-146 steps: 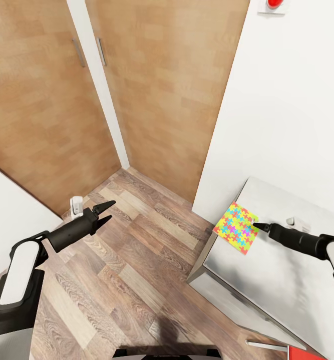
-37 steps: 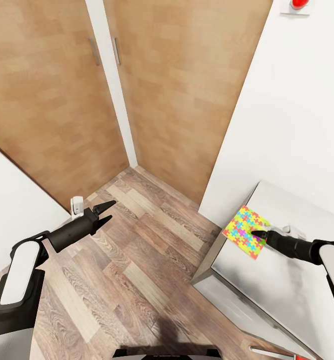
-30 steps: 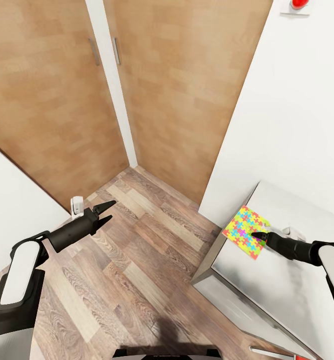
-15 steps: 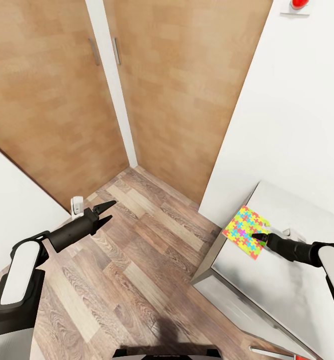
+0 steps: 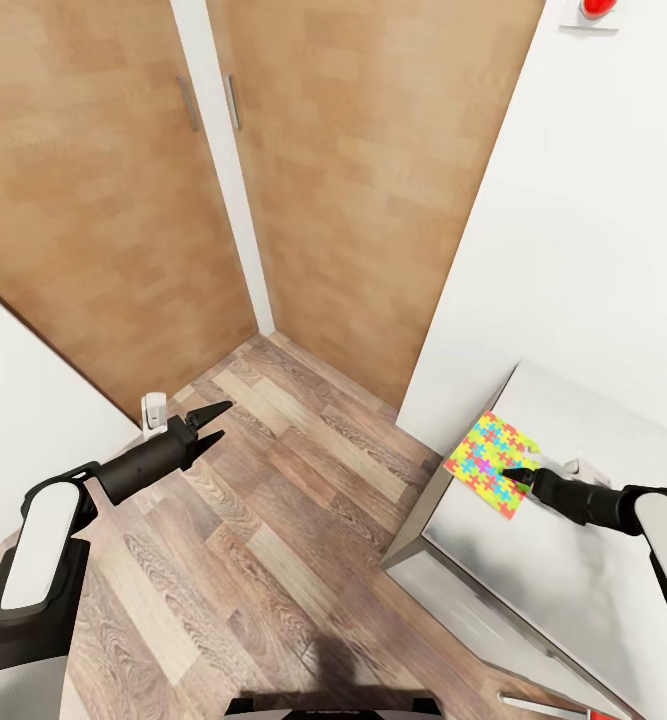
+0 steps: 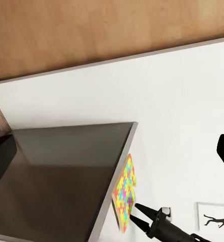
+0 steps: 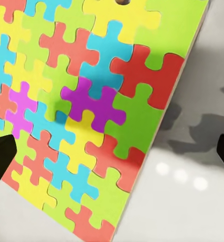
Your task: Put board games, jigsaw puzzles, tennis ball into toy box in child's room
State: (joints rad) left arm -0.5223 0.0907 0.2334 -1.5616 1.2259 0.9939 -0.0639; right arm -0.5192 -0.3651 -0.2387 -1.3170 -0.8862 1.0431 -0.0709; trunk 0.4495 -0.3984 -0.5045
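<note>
At the lower right of the head view stands the table [image 5: 533,590], its pale top by the white wall. A puzzle [image 5: 490,462] lies flat at its far left corner, edge overhanging slightly.

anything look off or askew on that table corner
The flat multicoloured jigsaw puzzle sheet lies skewed to the edges of the pale grey-white table, at its corner by the white wall, one corner about at the edge. The right gripper is over its near edge. Nothing looks spilled or damaged.
</note>
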